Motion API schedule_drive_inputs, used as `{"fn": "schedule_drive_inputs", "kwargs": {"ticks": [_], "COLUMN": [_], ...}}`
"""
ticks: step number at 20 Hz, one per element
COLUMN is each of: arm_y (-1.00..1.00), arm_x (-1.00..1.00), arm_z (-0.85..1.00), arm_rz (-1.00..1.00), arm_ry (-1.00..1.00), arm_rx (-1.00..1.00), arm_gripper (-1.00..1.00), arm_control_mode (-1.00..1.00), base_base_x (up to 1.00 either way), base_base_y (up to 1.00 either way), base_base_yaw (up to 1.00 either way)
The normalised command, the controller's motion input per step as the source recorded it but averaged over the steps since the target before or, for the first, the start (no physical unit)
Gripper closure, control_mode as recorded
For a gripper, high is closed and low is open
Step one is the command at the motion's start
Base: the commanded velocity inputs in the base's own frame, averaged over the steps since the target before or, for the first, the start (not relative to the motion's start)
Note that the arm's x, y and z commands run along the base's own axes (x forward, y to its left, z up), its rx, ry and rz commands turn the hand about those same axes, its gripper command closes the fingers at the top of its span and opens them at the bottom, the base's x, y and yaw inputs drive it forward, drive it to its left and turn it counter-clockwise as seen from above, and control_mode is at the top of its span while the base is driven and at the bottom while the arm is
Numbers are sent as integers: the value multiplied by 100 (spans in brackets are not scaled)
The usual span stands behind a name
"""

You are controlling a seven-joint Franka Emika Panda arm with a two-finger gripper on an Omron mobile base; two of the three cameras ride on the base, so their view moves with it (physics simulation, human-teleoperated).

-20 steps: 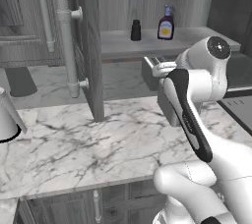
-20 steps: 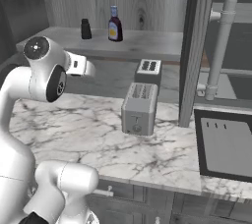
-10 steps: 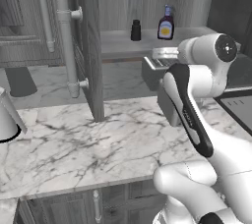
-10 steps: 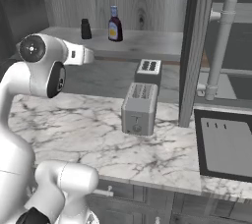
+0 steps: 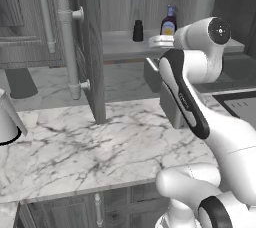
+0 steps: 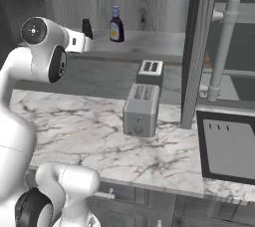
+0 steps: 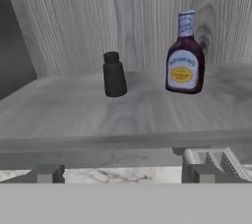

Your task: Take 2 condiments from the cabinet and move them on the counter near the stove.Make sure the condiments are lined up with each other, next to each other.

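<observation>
Tool [image 7: 120, 173] jaws apart, empty, at the shelf [image 7: 69, 110] edge. Black shaker [image 7: 114, 74] and sauce bottle [image 7: 184, 58] upright inside the cabinet [image 5: 90, 32], shaker left of bottle, apart. Toaster [image 6: 141, 109] on tabletop [image 6: 84, 131] below.

On the grey wood-grain cabinet shelf [image 7: 74, 110], the short black shaker [image 7: 114, 74] stands left of the taller brown sauce bottle [image 7: 184, 58], apart.
</observation>
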Motion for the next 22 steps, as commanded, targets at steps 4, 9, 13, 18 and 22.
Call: {"fn": "schedule_drive_inputs", "kwargs": {"ticks": [4,9,13,18,22], "arm_y": [9,3,11,12,16], "arm_x": [38,43,36,42,29], "arm_z": [3,0,0,0,0], "arm_rz": [-1,0,0,0,0], "arm_ry": [11,2,0,1,0], "arm_rx": [0,0,0,0,0], "arm_gripper": [-100,-100,-100,-100,-100], "arm_control_mode": [-100,-100,-100,-100,-100], "base_base_x": [0,0,0,0,0], "base_base_y": [0,0,0,0,0], "base_base_yaw": [0,0,0,0,0]}}
